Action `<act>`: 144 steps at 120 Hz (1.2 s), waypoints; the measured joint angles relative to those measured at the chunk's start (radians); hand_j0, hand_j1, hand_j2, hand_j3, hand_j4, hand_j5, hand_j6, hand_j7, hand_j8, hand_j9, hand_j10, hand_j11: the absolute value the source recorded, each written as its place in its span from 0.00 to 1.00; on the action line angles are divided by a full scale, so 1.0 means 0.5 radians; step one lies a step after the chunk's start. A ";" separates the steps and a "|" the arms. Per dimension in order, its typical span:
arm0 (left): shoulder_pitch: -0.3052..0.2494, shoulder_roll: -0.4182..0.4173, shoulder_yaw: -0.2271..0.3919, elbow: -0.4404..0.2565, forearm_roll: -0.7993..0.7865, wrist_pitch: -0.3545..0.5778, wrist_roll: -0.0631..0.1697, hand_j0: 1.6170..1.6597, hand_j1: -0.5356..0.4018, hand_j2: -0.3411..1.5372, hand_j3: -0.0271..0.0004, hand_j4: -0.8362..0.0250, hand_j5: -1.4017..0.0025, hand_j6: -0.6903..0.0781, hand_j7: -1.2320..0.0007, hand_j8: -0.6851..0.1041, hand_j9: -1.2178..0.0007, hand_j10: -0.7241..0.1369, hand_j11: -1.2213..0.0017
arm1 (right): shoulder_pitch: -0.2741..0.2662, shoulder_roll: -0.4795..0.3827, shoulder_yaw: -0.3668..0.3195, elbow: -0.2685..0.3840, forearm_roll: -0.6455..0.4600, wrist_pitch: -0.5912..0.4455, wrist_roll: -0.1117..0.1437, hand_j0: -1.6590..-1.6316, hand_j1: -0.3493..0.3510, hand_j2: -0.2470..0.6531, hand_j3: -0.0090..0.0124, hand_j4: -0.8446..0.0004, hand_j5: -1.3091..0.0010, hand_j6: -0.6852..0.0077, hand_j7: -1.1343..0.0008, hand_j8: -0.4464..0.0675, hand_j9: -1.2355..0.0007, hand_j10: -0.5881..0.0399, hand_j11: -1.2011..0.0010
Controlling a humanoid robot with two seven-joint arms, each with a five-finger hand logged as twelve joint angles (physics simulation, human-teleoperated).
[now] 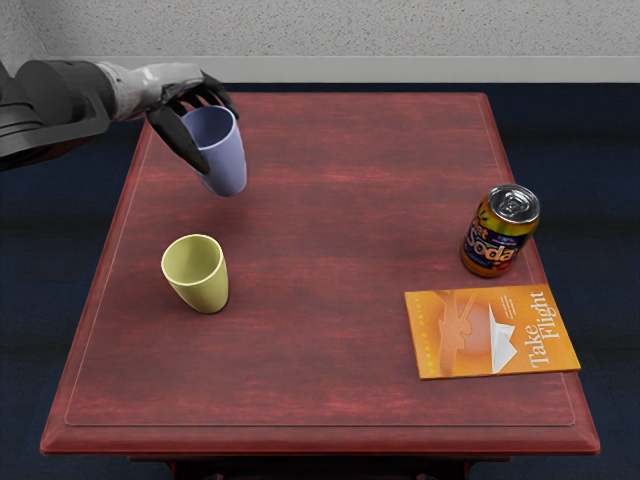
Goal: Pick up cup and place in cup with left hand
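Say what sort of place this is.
Probably a simulated room staged as a test area: a red wood table, a plain speckled wall behind it, and dark blue flooring.

A simulated indoor room, home or office; which, I cannot tell. A speckled grey wall [350, 28] with a pale baseboard [350, 69] rises behind dark blue floor [570, 190]. The table [310, 350] is reddish wood; a soda can [499, 232] and a book [490, 333] sit towards its right edge.
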 joint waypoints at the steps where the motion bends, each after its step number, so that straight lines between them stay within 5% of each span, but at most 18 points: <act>1: -0.003 0.014 -0.003 -0.004 -0.003 -0.006 0.000 0.89 0.48 0.21 0.99 0.46 0.54 0.50 0.49 0.50 0.49 0.33 0.49 | 0.000 0.000 0.000 0.000 0.000 0.000 0.000 0.04 0.00 0.27 0.42 1.00 1.00 0.99 1.00 0.87 1.00 0.94 1.00; 65: -0.114 0.493 -0.155 -0.324 -0.291 -0.525 0.000 0.87 0.51 0.20 0.99 0.44 0.52 0.50 0.47 0.47 0.47 0.32 0.46 | 0.000 0.000 0.000 0.000 0.000 0.000 0.000 0.04 0.00 0.27 0.42 1.00 1.00 0.99 1.00 0.87 1.00 0.94 1.00; 111: -0.120 0.602 -0.222 -0.408 -0.491 -0.836 0.000 0.84 0.50 0.20 0.99 0.47 0.49 0.53 0.43 0.52 0.43 0.35 0.43 | 0.000 0.000 0.000 0.000 0.000 0.000 0.000 0.04 0.00 0.27 0.42 1.00 1.00 0.99 1.00 0.87 1.00 0.94 1.00; 144: -0.107 0.624 -0.228 -0.409 -0.525 -0.939 0.000 0.89 0.42 0.29 0.99 0.47 0.48 0.55 0.43 0.53 0.42 0.34 0.43 | 0.000 0.000 0.000 0.000 0.000 0.000 0.000 0.04 0.00 0.27 0.42 1.00 1.00 0.99 1.00 0.87 1.00 0.94 1.00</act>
